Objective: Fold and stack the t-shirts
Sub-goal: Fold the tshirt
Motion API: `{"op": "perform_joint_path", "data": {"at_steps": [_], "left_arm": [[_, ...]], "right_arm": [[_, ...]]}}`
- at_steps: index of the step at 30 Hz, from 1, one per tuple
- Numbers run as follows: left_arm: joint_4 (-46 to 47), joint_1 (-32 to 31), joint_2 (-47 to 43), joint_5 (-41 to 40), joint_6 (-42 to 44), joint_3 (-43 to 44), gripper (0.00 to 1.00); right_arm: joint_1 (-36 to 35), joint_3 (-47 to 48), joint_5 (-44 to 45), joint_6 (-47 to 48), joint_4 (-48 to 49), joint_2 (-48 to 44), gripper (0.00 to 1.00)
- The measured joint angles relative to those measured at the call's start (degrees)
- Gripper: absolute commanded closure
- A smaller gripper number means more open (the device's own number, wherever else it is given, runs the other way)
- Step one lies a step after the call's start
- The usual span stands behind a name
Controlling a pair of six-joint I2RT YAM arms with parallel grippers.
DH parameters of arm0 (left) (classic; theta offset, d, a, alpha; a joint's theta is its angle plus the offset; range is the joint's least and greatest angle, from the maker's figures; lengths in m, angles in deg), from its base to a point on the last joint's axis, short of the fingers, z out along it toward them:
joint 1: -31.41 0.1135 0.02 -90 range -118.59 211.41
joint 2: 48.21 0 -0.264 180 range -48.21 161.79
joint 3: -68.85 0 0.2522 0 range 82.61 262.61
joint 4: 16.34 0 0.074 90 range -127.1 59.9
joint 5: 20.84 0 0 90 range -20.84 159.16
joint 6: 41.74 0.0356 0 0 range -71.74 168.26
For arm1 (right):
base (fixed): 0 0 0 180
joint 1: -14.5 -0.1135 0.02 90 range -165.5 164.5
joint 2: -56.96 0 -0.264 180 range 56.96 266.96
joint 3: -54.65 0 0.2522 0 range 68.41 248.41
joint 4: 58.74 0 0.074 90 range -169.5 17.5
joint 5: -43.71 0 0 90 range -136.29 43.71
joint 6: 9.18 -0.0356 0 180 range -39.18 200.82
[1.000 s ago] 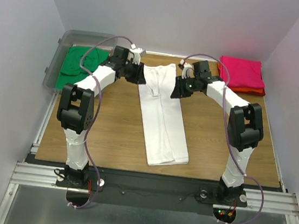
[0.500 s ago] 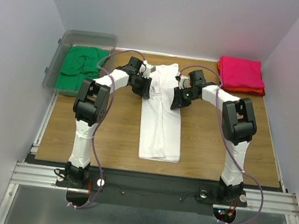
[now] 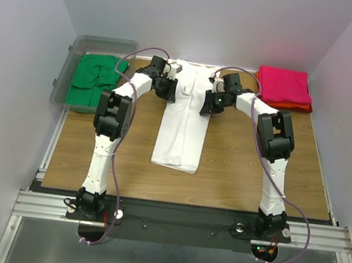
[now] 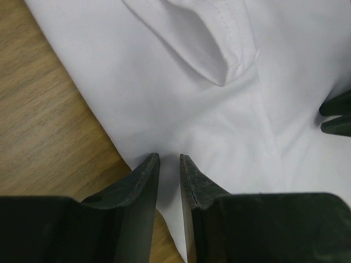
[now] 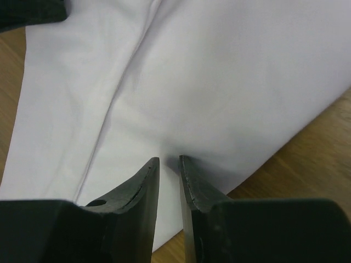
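Both arms have reached farther out over the table [image 3: 242, 171] than a second ago, and the white t-shirt [image 3: 182, 132] has travelled with them. Its near hem, which lay close to the bases, now sits a little farther back, still short of mid-table, and its far end reaches the back edge.

At the far left, the green t-shirt [image 3: 89, 79] lies crumpled in the bin [image 3: 103, 41]. The left arm [image 3: 109, 123] rises steeply from its base to a high elbow, then runs forward and inward, with the wrist bent down at the shirt's left edge. The left gripper [image 3: 169, 93] has its fingers drawn almost together, pinching the cloth right where it meets the bare wood. A folded sleeve end lies just beyond the fingertips in the left wrist view.

The white t-shirt is folded into a long narrow strip, lying flat down the middle of the table and slanting slightly leftward toward its near hem.

The right arm [image 3: 276, 140] mirrors the left, with a tall upper link and a forearm angled inward and down. The right gripper [image 3: 206, 106] is likewise nearly closed, clamped on the shirt's right edge opposite the left one.

At the far right back corner, the magenta t-shirt [image 3: 283, 84] lies folded on top of the red-orange t-shirt [image 3: 294, 107], of which only a thin edge shows.
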Motion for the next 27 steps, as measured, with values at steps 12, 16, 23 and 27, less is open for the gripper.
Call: {"op": "perform_joint_path", "data": {"at_steps": [12,16,23,27], "left_arm": [[-2.0,0.5,-6.6,1.7,5.4,-7.5,0.39],[-0.4,0.8,-18.3,3.5,10.4,-18.8,0.39],[5.5,0.3,-53.1,11.0,27.2,-46.4,0.39],[6.8,-4.4,-61.7,11.7,36.5,-60.0,0.38]], "right_arm": [[1.4,-3.9,-1.0,1.3,-0.1,-4.6,0.39],[1.4,-9.4,-3.6,5.0,-3.0,-13.3,0.44],[0.9,-25.6,-4.4,20.3,-7.1,-37.1,0.54],[-2.4,-39.1,-1.9,28.9,-10.2,-46.1,0.43]]}}
